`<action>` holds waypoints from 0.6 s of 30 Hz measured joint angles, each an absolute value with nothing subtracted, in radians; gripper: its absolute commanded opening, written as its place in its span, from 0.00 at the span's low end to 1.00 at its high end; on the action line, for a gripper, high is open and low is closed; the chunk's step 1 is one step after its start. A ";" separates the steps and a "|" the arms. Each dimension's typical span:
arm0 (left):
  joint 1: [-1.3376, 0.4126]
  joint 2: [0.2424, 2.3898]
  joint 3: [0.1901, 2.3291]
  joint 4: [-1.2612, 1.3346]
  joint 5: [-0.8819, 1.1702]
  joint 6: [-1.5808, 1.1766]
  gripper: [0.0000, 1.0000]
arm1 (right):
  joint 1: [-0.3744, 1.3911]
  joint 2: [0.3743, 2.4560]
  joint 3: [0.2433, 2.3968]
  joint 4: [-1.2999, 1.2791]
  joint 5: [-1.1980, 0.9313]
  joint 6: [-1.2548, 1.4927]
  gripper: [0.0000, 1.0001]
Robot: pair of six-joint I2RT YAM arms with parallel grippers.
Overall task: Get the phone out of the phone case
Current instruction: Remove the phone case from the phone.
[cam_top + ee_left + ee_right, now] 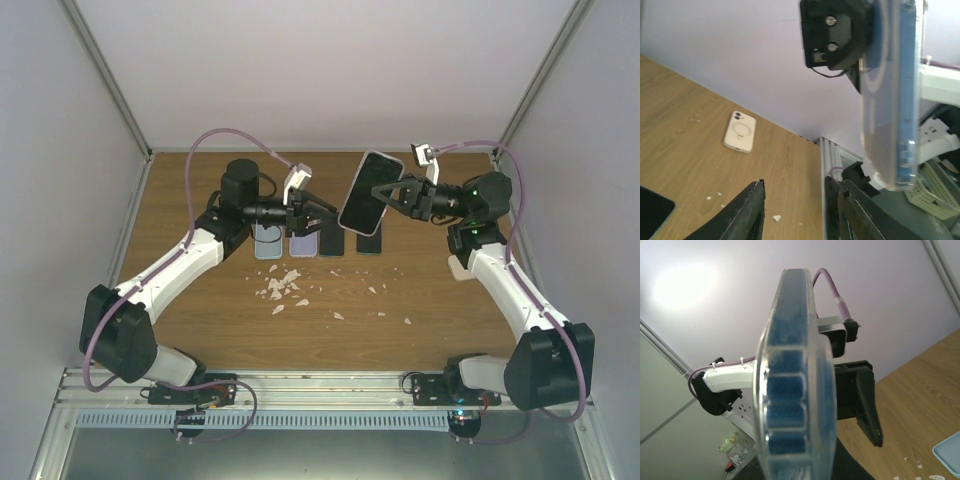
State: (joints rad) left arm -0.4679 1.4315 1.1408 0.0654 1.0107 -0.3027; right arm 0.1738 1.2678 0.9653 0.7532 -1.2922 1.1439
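Blue phone (368,192) sits inside its clear case (907,100), raised above the table (200,320) between the 2 arms and clenched by the right gripper (387,194); the left gripper (322,213) hangs just beside it, fingers apart and empty; nothing looks separated yet, so the whole removal remains.

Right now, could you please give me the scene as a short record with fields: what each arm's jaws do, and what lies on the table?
right jaws: shut on the cased phone, held up off the table
left jaws: open, empty, close beside the cased phone
phone state: inside its clear case, not yet out
on table: row of phones lying flat; white phone back up, by the right arm; white crumbs
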 measured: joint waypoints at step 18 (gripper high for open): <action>-0.469 1.406 1.141 0.179 1.151 -0.391 0.35 | 0.174 1.254 0.982 0.534 -1.276 0.973 0.00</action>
State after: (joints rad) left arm -0.4694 1.4055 1.1412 0.1787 1.1515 -0.3908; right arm 0.1741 1.2541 0.9821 0.5343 -1.2758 0.9726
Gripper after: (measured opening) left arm 0.369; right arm 0.107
